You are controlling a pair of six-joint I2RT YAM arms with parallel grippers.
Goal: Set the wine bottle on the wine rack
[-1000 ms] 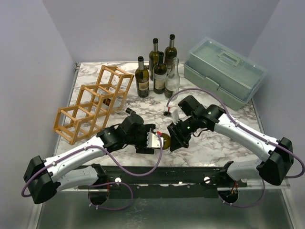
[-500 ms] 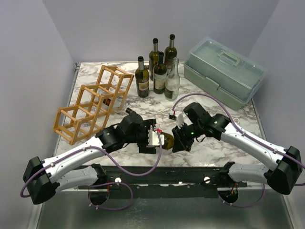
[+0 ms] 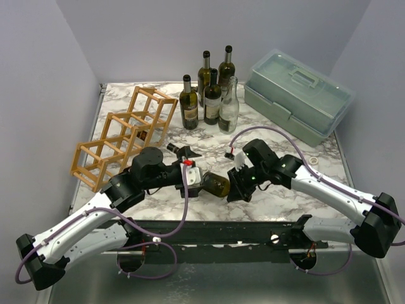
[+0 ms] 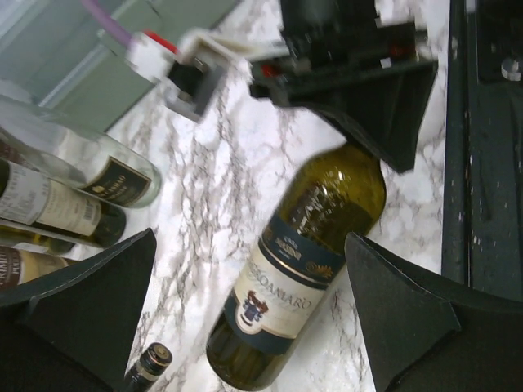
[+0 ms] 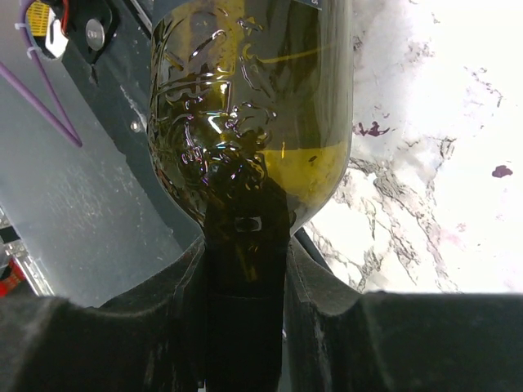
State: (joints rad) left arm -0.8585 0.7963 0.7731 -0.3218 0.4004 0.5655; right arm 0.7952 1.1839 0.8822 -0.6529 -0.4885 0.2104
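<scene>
The wine bottle, dark green glass with a blue and cream label, lies low over the marble table near its front edge. It also shows in the left wrist view and the right wrist view. My right gripper is shut on its neck. My left gripper is open just above and to the left of the bottle's base, with its fingers spread wide on either side and not touching it. The wine rack, a light-brown stick lattice, stands at the left with a dark bottle in one cell.
Several wine bottles stand upright at the back centre. A pale green toolbox sits at the back right. A dark bottle neck pokes out between the rack and my left gripper. The table's front edge lies just below the bottle.
My left gripper has opened and risen off the bottle, and the left arm has swung left. The right gripper has stayed on the neck.
</scene>
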